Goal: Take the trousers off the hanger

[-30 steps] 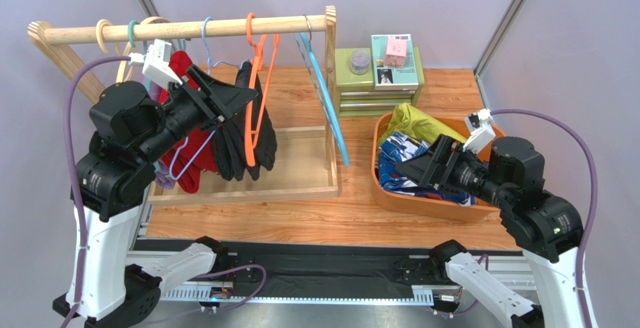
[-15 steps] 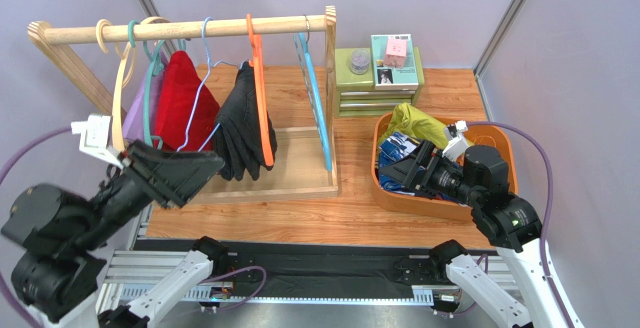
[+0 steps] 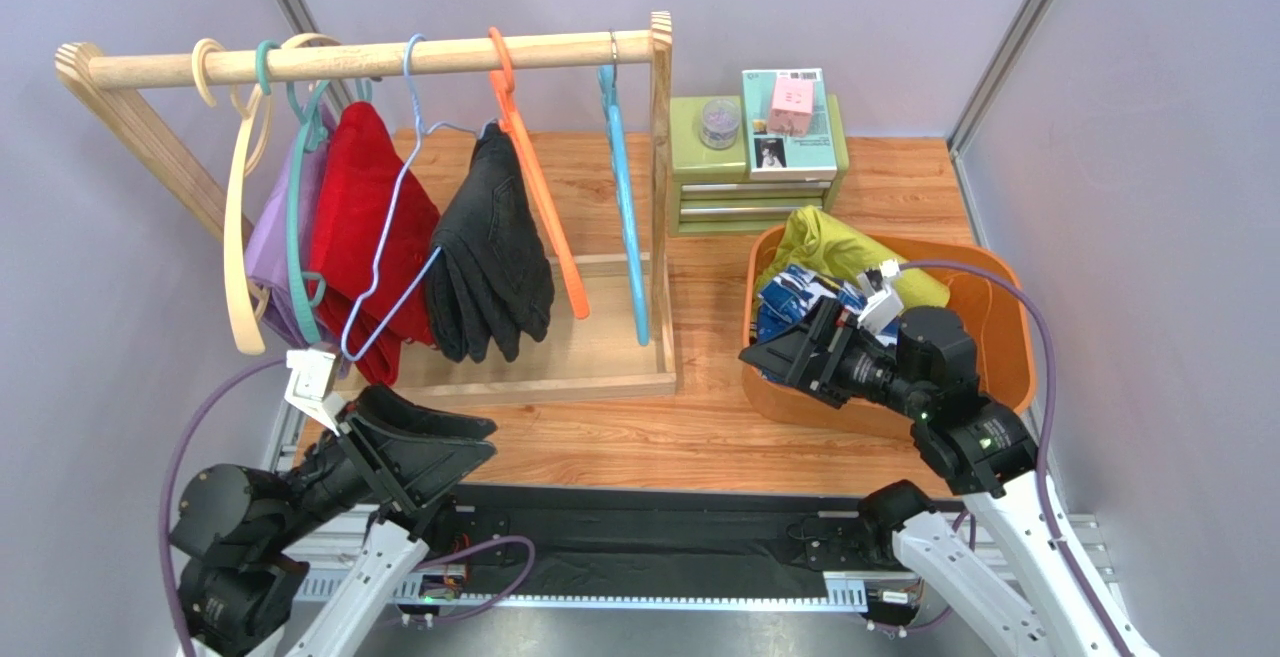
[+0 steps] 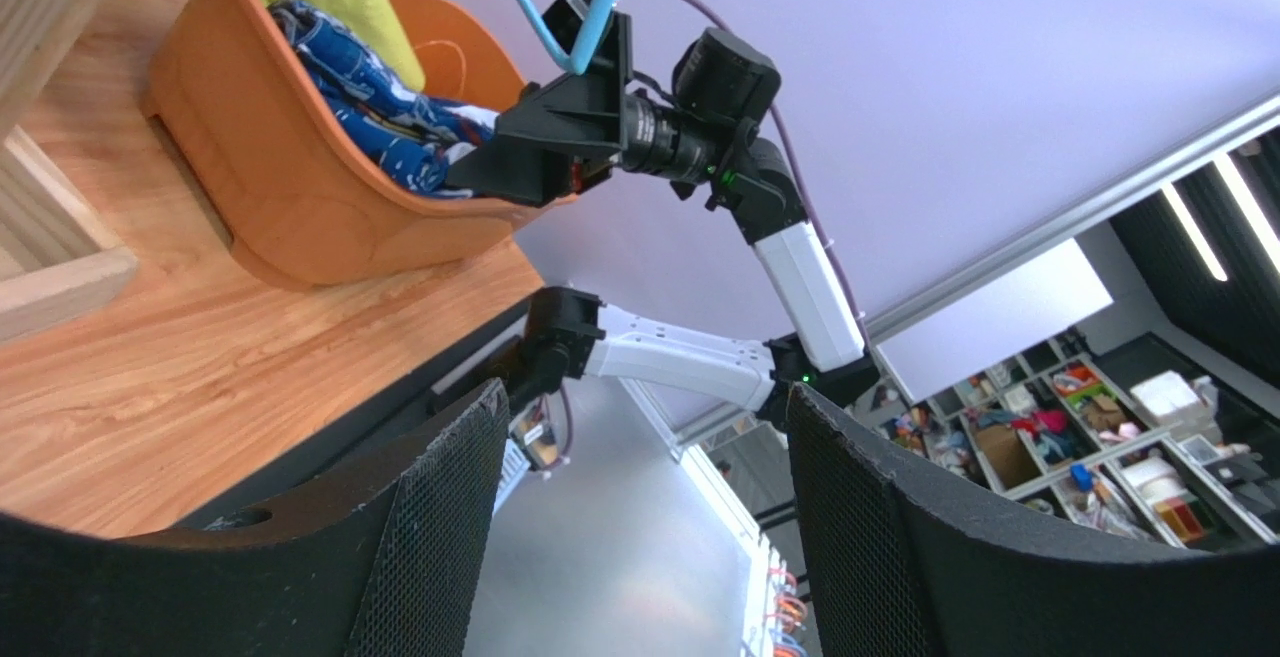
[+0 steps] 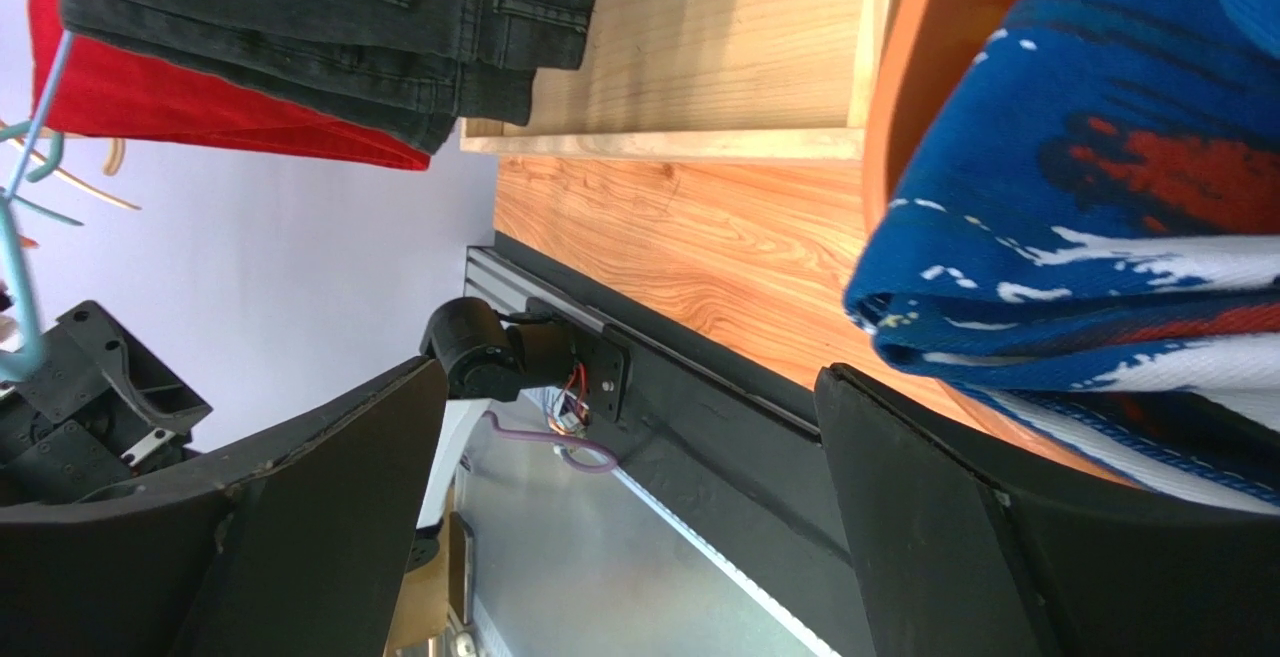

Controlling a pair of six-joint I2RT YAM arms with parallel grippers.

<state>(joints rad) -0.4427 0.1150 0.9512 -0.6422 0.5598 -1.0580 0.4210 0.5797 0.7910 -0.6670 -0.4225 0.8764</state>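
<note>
1. The left gripper (image 3: 436,440) has drawn back from the rack to the near left corner of the desk (image 3: 631,440). Its jaws stand wide with nothing between them.
2. The right gripper (image 3: 781,357) has pulled back toward the near-left rim of the orange basket (image 3: 984,255). Its jaws have also spread wide and hold nothing.
3. Both trousers lie in that basket at the right edge of the desk. The navy trousers (image 3: 789,305) are in front and the yellow-green trousers (image 3: 842,248) are behind. With both arms retreating empty, the removal looks finished.
4. On the rack (image 3: 376,57) at the left, the orange hanger (image 3: 541,192) and blue hanger (image 3: 624,207) hang bare. The black garment (image 3: 489,260) and red garment (image 3: 353,230) remain hung, but they are not part of the job. Nothing blocks either arm.
5. Stacked boxes (image 3: 759,155) sit at the far edge.
</note>
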